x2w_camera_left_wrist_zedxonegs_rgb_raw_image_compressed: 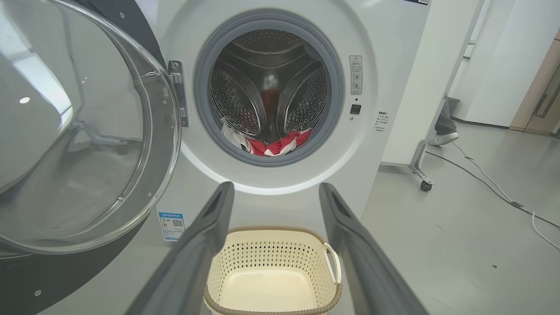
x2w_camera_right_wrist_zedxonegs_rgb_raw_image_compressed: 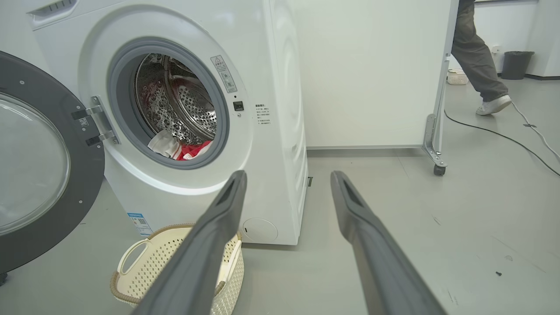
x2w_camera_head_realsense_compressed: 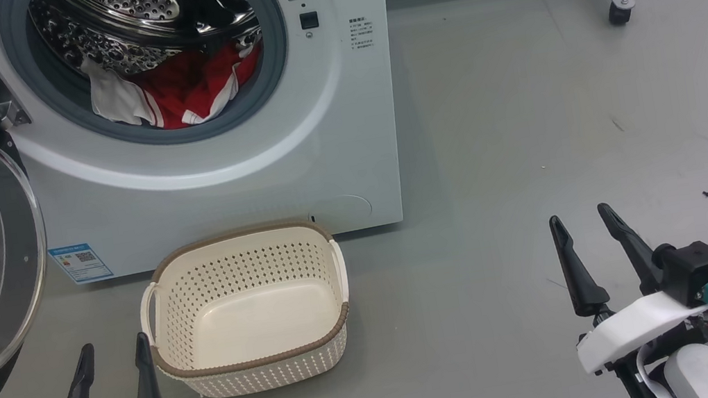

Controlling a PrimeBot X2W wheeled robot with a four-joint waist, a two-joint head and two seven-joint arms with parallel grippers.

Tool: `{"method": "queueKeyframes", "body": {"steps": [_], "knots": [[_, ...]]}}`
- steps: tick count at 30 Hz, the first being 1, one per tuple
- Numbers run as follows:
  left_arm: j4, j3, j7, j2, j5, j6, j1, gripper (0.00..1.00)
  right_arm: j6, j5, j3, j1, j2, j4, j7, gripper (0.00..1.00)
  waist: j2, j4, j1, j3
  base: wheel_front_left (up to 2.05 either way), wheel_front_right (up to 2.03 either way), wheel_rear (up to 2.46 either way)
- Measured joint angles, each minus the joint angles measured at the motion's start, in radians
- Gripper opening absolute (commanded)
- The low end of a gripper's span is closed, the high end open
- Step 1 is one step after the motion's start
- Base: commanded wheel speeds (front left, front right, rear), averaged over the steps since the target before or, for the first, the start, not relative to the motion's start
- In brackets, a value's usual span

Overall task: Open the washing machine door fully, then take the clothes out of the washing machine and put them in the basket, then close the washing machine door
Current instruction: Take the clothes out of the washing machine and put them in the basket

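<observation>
Left gripper point(x2w_camera_head_realsense_compressed: 114, 342) and right gripper point(x2w_camera_head_realsense_compressed: 578, 213) gape wide, empty. Clothes point(x2w_camera_head_realsense_compressed: 190, 90) lie behind the gasket point(x2w_camera_left_wrist_zedxonegs_rgb_raw_image_compressed: 202, 96); a shallow grab may drop them short of the basket point(x2w_camera_head_realsense_compressed: 240, 233).

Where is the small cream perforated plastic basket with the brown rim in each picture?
Head view: the basket is lower centre-left, in front of the white front-loading washing machine.
Left wrist view: basket at bottom centre.
Right wrist view: basket at bottom left.
Shared landmark: the small blue label sticker low on the machine's front, near the basket.
</observation>
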Motion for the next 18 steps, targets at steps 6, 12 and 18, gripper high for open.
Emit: {"method": "queueKeyframes", "body": {"steps": [6,12,18], "knots": [[-0.005,0.000,0.000,0.000,0.000,0.000,0.010,1.00,0.000,0.000,0.000,0.013,0.003,0.001,0.000,1.00,0.0000,-0.001,0.0000,-0.002,0.00,0.00,0.00],[-0.013,0.000,0.000,-0.001,0.000,0.000,0.012,1.00,0.000,0.000,0.000,0.013,0.005,0.001,0.000,1.00,0.0000,-0.003,0.0000,-0.003,0.00,0.00,0.00],[-0.023,0.001,0.000,-0.003,-0.006,0.000,0.015,1.00,0.000,0.000,-0.002,0.013,0.005,0.001,0.000,1.00,0.0000,-0.004,0.0000,-0.003,0.00,0.00,0.00]]}}
